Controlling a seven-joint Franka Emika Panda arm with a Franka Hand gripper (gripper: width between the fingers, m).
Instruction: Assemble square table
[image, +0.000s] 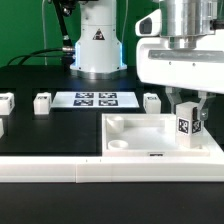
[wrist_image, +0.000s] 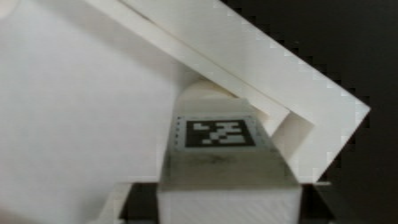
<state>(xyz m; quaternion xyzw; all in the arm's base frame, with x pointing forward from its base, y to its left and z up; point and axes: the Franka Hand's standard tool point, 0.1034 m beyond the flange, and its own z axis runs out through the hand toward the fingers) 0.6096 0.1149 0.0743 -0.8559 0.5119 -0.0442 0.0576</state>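
The square table's white slab (image: 140, 138) lies at the front right of the black table, its raised rim and corner sockets facing up. My gripper (image: 187, 112) hangs over the slab's right end, shut on a white tagged leg (image: 185, 128) held upright. In the wrist view the leg (wrist_image: 217, 135) sits between my two dark fingers (wrist_image: 146, 200), tag facing the camera, close to the slab's rim corner (wrist_image: 267, 75). Whether the leg touches the slab I cannot tell. Three more legs (image: 42, 101) (image: 151, 101) (image: 4, 100) stand in a row further back.
The marker board (image: 95, 99) lies flat between the loose legs. A long white border rail (image: 90, 172) runs along the front edge. The arm's white base (image: 97, 45) stands at the back.
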